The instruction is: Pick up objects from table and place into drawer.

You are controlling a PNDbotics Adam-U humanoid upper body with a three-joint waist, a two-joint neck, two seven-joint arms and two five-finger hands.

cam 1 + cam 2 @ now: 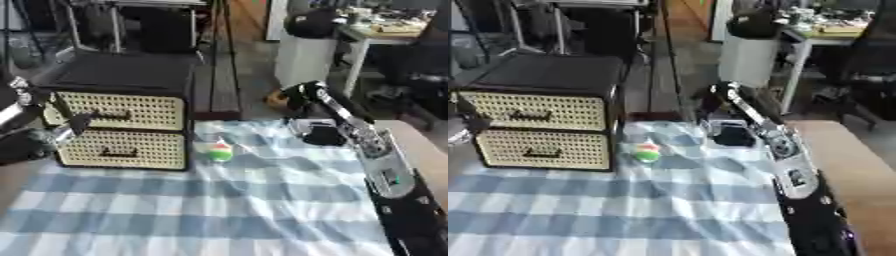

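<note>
Wicker drawer unit [122, 129] shut; green-red object [220, 151] on checked cloth [219, 210]; left hand [52, 135] near upper drawer, fingers possibly curled, can't tell; right hand [302, 95] unclear.

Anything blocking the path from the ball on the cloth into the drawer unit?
Yes: both drawers are shut. The upper drawer and lower drawer sit flush in the cabinet, so the green and red ball has no opening to enter. The left hand is at the upper drawer's handle. The cloth between the ball and the cabinet shows nothing else.
</note>
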